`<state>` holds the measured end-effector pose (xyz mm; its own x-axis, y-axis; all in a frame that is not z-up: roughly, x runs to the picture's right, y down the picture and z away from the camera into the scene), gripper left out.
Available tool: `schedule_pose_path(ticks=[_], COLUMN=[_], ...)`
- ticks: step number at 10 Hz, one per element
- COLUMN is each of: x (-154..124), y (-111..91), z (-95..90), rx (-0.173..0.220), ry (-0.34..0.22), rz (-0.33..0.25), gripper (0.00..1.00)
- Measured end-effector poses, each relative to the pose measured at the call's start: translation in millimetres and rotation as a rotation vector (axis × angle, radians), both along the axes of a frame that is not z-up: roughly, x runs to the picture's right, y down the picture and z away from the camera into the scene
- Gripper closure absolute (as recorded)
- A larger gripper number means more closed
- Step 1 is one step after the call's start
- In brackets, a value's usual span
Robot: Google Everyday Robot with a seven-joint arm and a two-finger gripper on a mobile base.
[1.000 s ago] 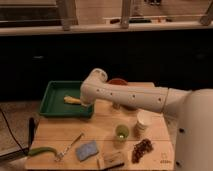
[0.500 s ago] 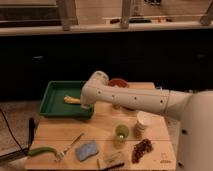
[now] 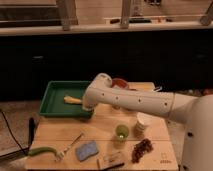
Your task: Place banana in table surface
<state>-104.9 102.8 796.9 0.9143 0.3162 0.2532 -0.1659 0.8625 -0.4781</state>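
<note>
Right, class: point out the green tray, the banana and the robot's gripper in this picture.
green tray [image 3: 60, 84], camera view, far rim.
banana [image 3: 72, 100], camera view, middle of the fruit, lying in the tray.
gripper [image 3: 88, 105], camera view, arm's tip, over the tray's right end beside the banana.

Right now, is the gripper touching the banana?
Cannot tell: camera view shows the gripper beside the banana over the green tray; the arm hides contact.

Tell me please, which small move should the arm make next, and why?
Probably open the gripper: the fruit lies in the green tray, not yet on the table surface, and the gripper sits just beside it.
</note>
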Motion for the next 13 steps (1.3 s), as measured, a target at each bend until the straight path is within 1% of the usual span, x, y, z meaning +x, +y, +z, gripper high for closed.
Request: schedule_pose_path(ticks=[3,10,11,12,13], x=[12.5,40.9,45.0,47.6,48.4], y=[5.8,10.0,10.9,11.1,9.7], z=[-1.9,4.9,6.9,7.8,7.5], rx=[-0.009,-0.024,-0.029,-0.027,-0.021], ry=[-0.013,-0.031,-0.037,-0.036,-0.036], rz=[0.024,0.080,0.091,0.094,0.095], gripper=[1.00,1.00,0.98,0.94,0.86])
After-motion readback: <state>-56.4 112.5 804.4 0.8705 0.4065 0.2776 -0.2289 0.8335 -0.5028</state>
